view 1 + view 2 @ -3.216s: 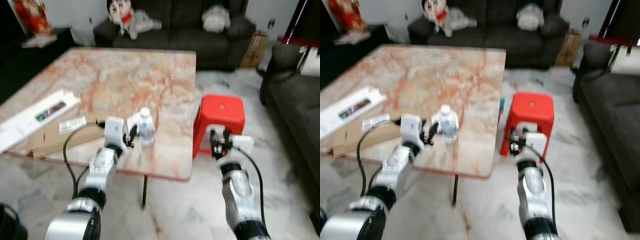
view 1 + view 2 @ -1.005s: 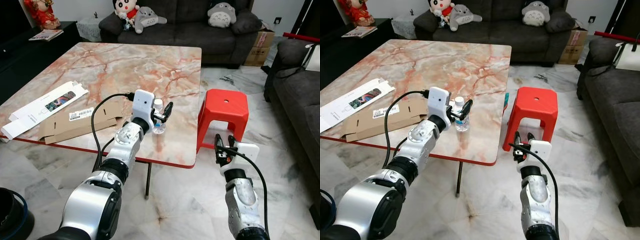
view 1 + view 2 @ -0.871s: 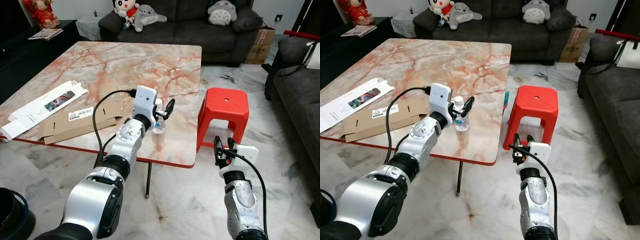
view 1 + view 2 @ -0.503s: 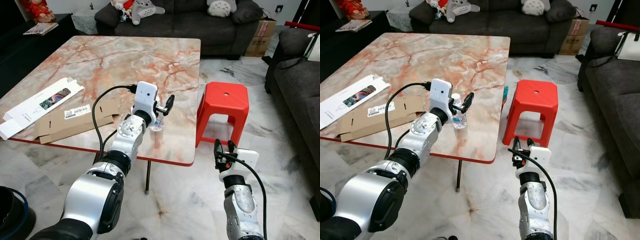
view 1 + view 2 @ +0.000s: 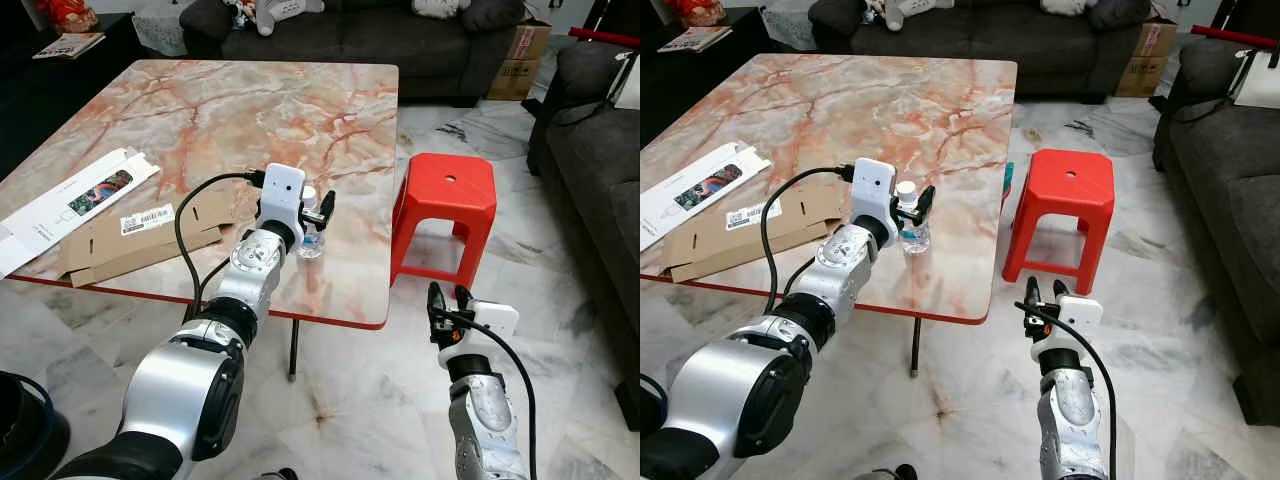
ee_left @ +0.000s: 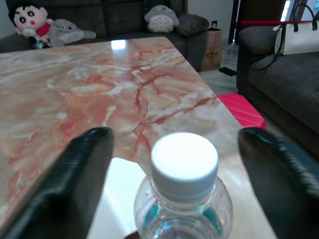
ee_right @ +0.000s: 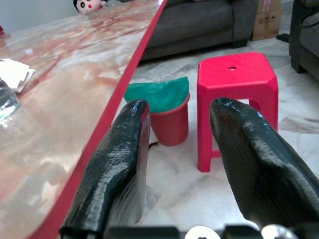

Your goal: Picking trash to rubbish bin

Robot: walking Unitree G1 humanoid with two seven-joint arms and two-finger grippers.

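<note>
A clear plastic water bottle (image 5: pixel 311 238) with a white cap (image 6: pixel 184 158) stands near the front right of the marble table (image 5: pixel 230 110). My left gripper (image 5: pixel 313 212) is open at the bottle's neck. One black finger (image 6: pixel 84 172) is on each side of the cap, with a gap to each. A white crumpled paper (image 7: pixel 13 73) lies on the table beside the bottle. My right gripper (image 5: pixel 446 299) is beside the table at about table-top height, open and empty. A red rubbish bin with a green liner (image 7: pixel 161 117) stands under the table's edge, next to the stool.
A red plastic stool (image 5: pixel 446 205) stands right of the table. Flattened cardboard (image 5: pixel 130 240) and a white box (image 5: pixel 68 208) lie on the table's left. Dark sofas (image 5: pixel 600 150) stand at the right and behind. A black bin (image 5: pixel 20 432) is at my lower left.
The view has tilted down and shifted. My left gripper's fingers have drawn in closer around the bottle's neck. The right gripper is still open.
</note>
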